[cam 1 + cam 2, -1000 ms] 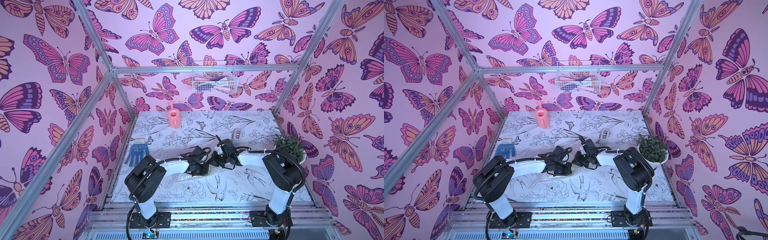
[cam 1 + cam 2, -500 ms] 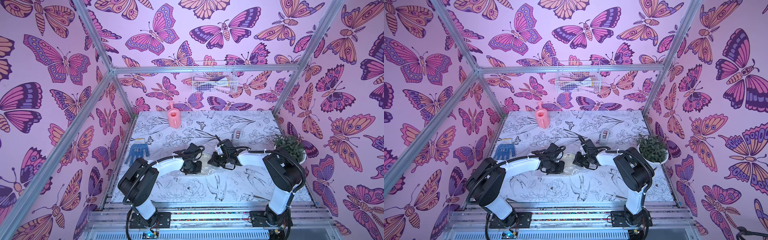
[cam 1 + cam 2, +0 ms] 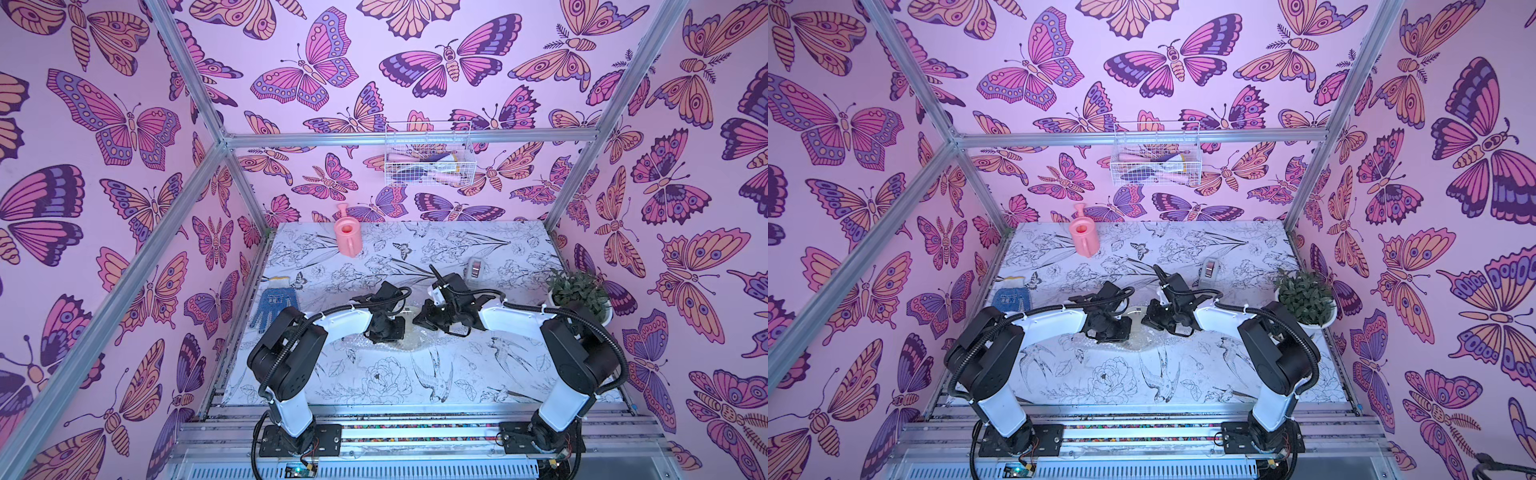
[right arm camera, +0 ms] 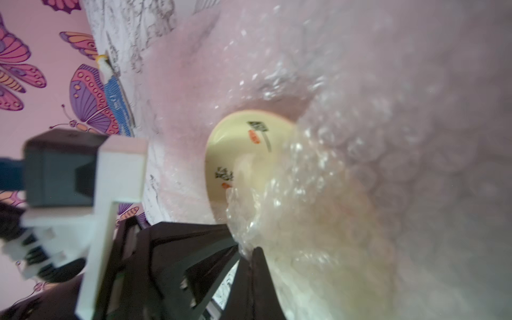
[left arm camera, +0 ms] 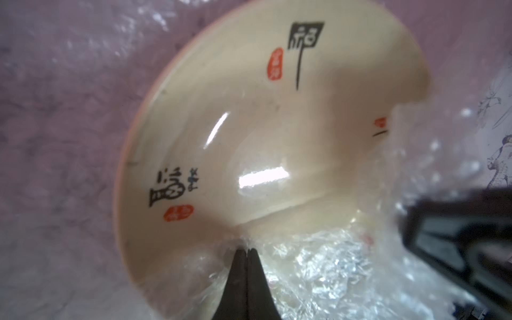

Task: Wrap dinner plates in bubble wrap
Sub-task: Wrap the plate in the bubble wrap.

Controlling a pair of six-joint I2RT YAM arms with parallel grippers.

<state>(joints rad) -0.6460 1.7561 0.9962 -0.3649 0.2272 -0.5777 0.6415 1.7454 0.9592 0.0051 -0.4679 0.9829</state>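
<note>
The flower-printed surface [image 3: 415,386] carried a pink can [image 3: 348,239], glove [image 3: 274,305], tape dispenser [image 3: 475,267], plant [image 3: 579,293] and bubble wrap [image 3: 357,348].

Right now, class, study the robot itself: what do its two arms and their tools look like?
The left arm and right arm match: glossy white shells between bulky black joint housings, each on a black base plate bolted to the metal rail. A black ribbed hose runs along each, fastened with white ties. The left tool and right tool are black, their fingers tapering to thin tips.
</note>
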